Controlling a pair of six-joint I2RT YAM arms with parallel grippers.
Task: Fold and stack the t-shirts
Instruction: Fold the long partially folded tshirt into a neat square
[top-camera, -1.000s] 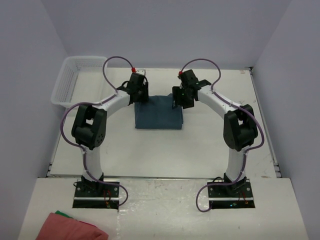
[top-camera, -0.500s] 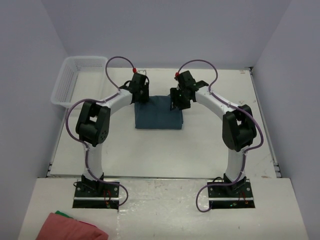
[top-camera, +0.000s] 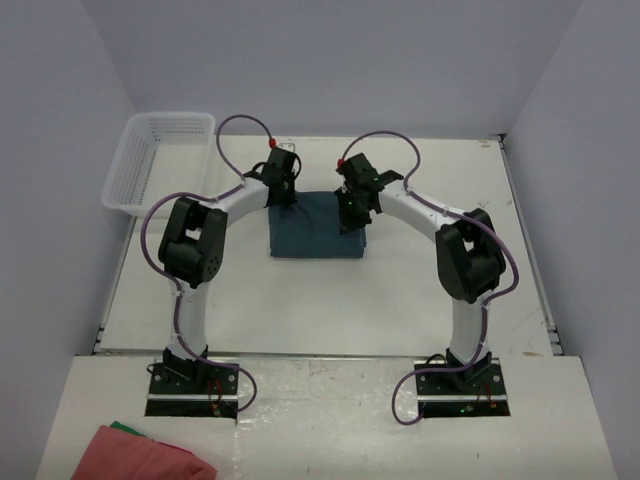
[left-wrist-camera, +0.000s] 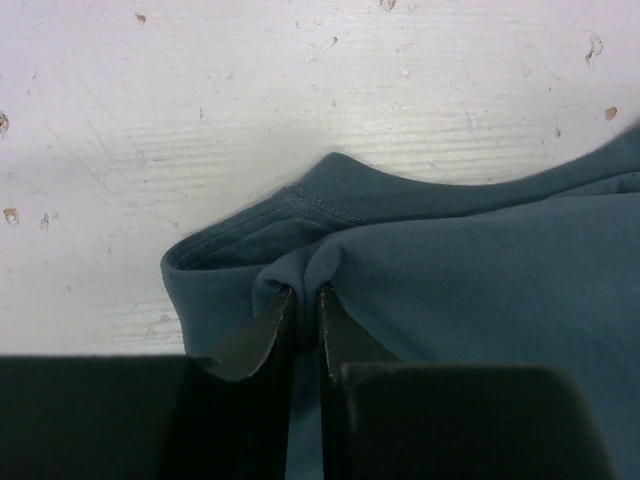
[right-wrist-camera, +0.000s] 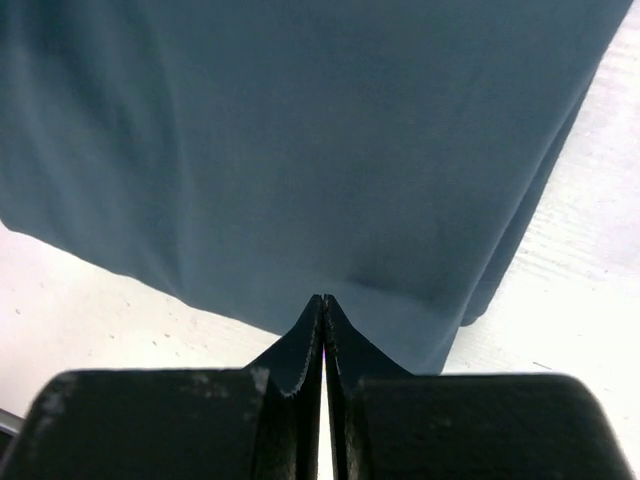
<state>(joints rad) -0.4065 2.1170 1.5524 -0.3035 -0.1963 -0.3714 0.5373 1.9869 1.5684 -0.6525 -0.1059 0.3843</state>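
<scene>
A dark blue t-shirt (top-camera: 315, 238), folded into a rectangle, lies on the white table between my two arms. My left gripper (top-camera: 284, 199) is at the shirt's far left corner. In the left wrist view this gripper (left-wrist-camera: 304, 292) is shut on a raised pinch of the blue t-shirt (left-wrist-camera: 470, 270) beside its folded hem. My right gripper (top-camera: 350, 214) is over the near right part of the shirt. In the right wrist view its fingertips (right-wrist-camera: 323, 298) meet tip to tip over the blue t-shirt (right-wrist-camera: 300, 150), near its edge, with no cloth visible between them.
A white mesh basket (top-camera: 150, 160) stands at the table's far left corner. A pink cloth (top-camera: 140, 455) lies on the near ledge at the bottom left, with a green edge (top-camera: 122, 428) showing beneath it. Grey walls close in the table on three sides.
Both grippers have closed from open. The left one pinched the shirt's far left corner. The right wrist moved left, further over the shirt.
</scene>
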